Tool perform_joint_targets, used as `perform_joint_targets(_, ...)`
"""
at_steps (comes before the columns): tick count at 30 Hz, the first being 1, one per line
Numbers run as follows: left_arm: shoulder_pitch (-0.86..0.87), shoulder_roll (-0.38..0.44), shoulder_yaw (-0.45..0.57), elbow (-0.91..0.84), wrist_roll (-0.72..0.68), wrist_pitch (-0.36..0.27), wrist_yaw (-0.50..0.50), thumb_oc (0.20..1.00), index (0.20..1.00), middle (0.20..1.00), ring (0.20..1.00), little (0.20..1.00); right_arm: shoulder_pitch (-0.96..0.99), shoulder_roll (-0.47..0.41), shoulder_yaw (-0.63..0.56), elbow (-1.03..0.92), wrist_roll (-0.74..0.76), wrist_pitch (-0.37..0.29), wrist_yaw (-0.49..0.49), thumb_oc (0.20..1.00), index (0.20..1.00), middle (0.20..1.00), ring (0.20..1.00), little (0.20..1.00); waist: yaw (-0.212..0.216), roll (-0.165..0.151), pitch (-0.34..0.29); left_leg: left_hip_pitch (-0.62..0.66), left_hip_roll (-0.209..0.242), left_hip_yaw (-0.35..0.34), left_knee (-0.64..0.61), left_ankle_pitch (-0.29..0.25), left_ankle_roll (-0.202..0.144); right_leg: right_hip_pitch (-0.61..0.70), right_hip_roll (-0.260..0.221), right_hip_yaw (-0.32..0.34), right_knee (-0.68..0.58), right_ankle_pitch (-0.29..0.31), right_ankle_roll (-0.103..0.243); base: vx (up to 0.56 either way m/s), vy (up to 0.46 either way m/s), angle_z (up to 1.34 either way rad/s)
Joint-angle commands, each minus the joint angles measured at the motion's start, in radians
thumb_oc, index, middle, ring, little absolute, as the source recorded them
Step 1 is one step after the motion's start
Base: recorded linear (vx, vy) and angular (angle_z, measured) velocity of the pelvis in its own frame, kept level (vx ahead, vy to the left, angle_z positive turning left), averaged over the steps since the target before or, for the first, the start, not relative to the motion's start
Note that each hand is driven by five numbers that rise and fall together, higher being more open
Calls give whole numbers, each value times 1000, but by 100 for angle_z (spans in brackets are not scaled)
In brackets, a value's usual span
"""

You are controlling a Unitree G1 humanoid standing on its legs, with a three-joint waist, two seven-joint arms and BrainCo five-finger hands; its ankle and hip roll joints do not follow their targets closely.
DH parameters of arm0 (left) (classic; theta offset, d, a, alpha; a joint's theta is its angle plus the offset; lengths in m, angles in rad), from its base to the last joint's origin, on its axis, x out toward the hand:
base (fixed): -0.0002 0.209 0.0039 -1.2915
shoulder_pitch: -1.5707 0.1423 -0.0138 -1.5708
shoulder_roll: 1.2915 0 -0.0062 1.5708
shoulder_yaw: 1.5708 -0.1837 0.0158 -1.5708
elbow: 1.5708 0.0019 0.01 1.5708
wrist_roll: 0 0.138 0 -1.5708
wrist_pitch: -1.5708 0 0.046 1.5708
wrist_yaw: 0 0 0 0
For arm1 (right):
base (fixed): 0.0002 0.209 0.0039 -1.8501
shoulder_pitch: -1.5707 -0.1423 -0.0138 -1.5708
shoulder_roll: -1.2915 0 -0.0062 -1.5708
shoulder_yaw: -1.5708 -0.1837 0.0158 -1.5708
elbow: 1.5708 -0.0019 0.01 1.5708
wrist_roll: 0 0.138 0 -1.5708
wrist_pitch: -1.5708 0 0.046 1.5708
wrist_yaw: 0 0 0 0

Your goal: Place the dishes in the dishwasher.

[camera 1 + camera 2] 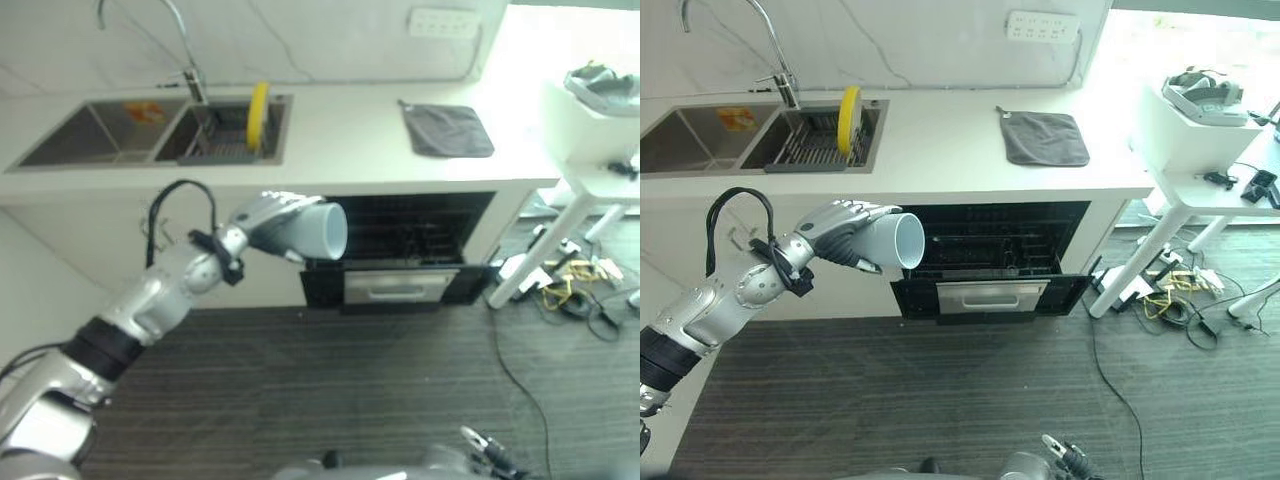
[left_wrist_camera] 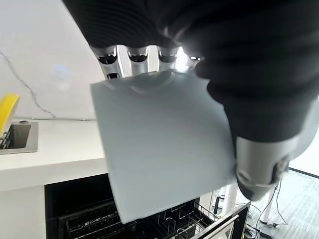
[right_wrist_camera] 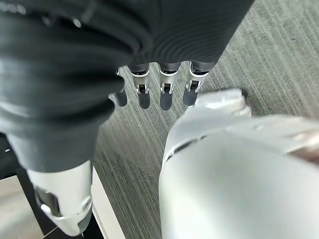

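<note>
In the left eye view, a pale grey cup (image 1: 318, 232) is held on its side by the left hand (image 1: 268, 218), fingers curled round its base, its open mouth turned toward the open dishwasher (image 1: 400, 243) set under the white counter (image 1: 350, 140). A yellow plate (image 1: 258, 113) is seen standing upright in the rack of the right basin of the sink (image 1: 150, 130), beneath the tap (image 1: 185, 45). A dark grey cloth (image 1: 446, 130) lies flat on the counter to the right.

In the right eye view, the cup is seen just left of the dishwasher's black racks, above the lowered door (image 1: 990, 295). A white table (image 1: 1200, 175) stands at far right, with cables on the floor beside it.

In the left wrist view, the cup is clamped between fingers (image 2: 130, 56) and thumb, the dishwasher rack visible below it.

In the right wrist view, the right hand (image 3: 75, 99) hangs over striped grey flooring, its fingers straight and side by side, nothing held.
</note>
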State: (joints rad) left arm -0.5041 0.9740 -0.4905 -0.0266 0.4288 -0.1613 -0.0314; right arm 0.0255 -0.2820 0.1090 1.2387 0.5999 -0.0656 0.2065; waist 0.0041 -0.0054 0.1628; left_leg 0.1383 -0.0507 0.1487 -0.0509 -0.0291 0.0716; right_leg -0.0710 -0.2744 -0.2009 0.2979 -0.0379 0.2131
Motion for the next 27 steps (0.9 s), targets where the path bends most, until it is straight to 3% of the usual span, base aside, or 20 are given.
perform_joint_targets(1, -53, 17, 103, -65, -63, 31, 59, 200, 200, 200, 200, 200, -49, -18, 21, 12, -30, -14, 31, 1000, 1000, 1000, 1000, 1000, -2, 0, 11, -32, 63, 2, 68, -62, -30, 44, 32, 64, -215, 176, -14, 189, -364, 6)
perform_joint_targets(4, -48, 30, 107, -61, -66, 37, 68, 200, 200, 200, 200, 200, -50, -19, 24, 6, -51, 5, 41, 1000, 1000, 1000, 1000, 1000, -4, -8, 14, -19, 86, -8, 75, -77, -38, 44, 33, 81, -258, 185, -1, 197, -386, 19)
perform_joint_targets(7, -1, 19, 142, -79, -67, 68, 64, 200, 200, 200, 200, 200, -43, -28, 34, 19, -79, 13, 54, 1000, 1000, 1000, 1000, 1000, 1, -9, 4, -17, 133, -31, 78, -62, -66, 79, 72, 77, -267, 124, -19, 214, -426, 22)
perform_joint_targets(8, 11, 13, 149, -82, -66, 76, 68, 200, 200, 200, 200, 200, -43, -30, 38, 23, -78, 12, 54, 1000, 1000, 1000, 1000, 1000, 1, -8, 1, -15, 144, -36, 76, -55, -72, 82, 84, 77, -264, 111, -30, 229, -479, 8)
perform_joint_targets(9, 52, -7, 170, -94, -57, 107, 84, 200, 200, 200, 200, 200, -42, -42, 48, 22, -68, 9, 50, 1000, 1000, 1000, 1000, 1000, -7, -2, 0, -28, 179, -39, 102, -39, -91, 84, 127, 77, -245, 66, -72, 199, -446, 10)
perform_joint_targets(10, 60, -8, 174, -93, -58, 110, 89, 200, 200, 200, 200, 200, -41, -46, 48, 20, -64, 11, 50, 1000, 1000, 1000, 1000, 1000, -7, -3, 2, -38, 184, -35, 121, -37, -93, 83, 133, 75, -242, 61, -80, 176, -485, -7)
perform_joint_targets(11, 77, -11, 183, -86, -61, 109, 102, 200, 200, 200, 200, 200, -39, -56, 47, 18, -50, 18, 49, 1000, 1000, 1000, 1000, 1000, -9, -6, 8, -68, 191, -24, 178, -40, -96, 81, 141, 72, -233, 53, -94, 58, -322, 0)
perform_joint_targets(13, 95, -23, 197, -61, -70, 79, 121, 200, 200, 200, 200, 200, -32, -81, 36, 19, -48, 29, 52, 1000, 1000, 1000, 1000, 1000, -8, 0, 32, -166, 220, -8, 330, 21, -124, 93, 159, 47, -222, 38, -127, 75, -260, 17)
perform_joint_targets(18, 129, -106, 216, -61, -3, 33, 129, 200, 200, 200, 200, 200, -25, -95, -25, 56, -7, 21, 39, 1000, 1000, 1000, 1000, 1000, 6, 46, 39, -211, 262, 3, 68, 179, -190, 154, 163, -10, -259, 8, -132, 115, 115, 35)
perform_joint_targets(21, 120, -128, 210, -65, 9, 33, 118, 200, 200, 200, 200, 200, -24, -85, -27, 60, 42, 12, 27, 1000, 1000, 1000, 1000, 1000, 9, 56, 20, -186, 257, 17, 18, 184, -192, 165, 134, -43, -267, 8, -123, 92, 231, 9)
perform_joint_targets(27, 139, -117, 216, -48, -14, 35, 127, 200, 200, 200, 200, 200, 7, -37, -19, 41, 58, 2, -1, 1000, 1000, 1000, 1000, 1000, 13, 70, -10, -106, 202, 7, -24, 131, -166, 170, 87, -51, -276, 29, -85, 90, 155, 0)
